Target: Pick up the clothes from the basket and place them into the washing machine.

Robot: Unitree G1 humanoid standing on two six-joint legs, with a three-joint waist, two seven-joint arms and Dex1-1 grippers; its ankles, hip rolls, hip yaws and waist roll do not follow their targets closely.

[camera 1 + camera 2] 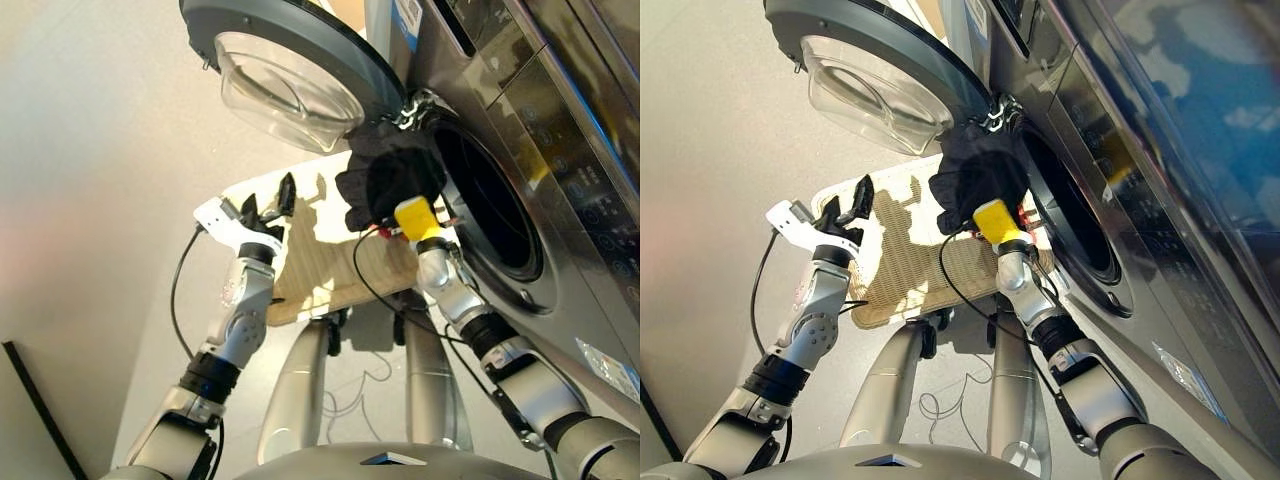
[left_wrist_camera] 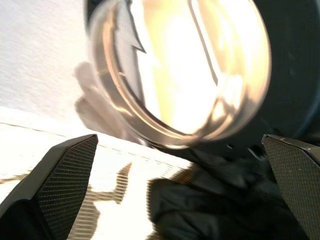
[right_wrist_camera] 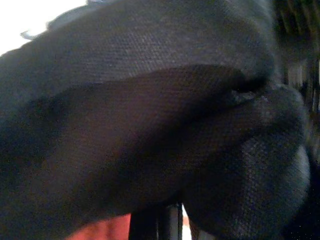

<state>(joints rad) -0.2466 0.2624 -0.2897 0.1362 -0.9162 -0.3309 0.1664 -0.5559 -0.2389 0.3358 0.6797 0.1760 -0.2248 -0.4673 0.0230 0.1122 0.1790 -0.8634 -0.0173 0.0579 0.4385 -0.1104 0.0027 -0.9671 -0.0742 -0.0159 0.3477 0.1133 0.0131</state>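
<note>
Right claw (image 1: 385, 205) grasps dark clothes (image 1: 390, 175) at the washing machine (image 1: 520, 150) mouth — left claw (image 1: 268, 205) released above the basket (image 1: 310, 270).

The drum mouth (image 1: 490, 205) of the washer (image 1: 560, 150) gapes dark and open, but a bundle of black cloth (image 1: 392, 178) hangs at its near rim, filling the way in on that side. The door (image 1: 290, 60) is swung wide, its glass bowl (image 1: 285, 92) overhanging the far end of the basket (image 1: 330, 270). The left tool (image 1: 272, 205), fingers apart, hovers over the basket's left edge, with open room between it and the cloth. The basket's weave lies bare there.
</note>
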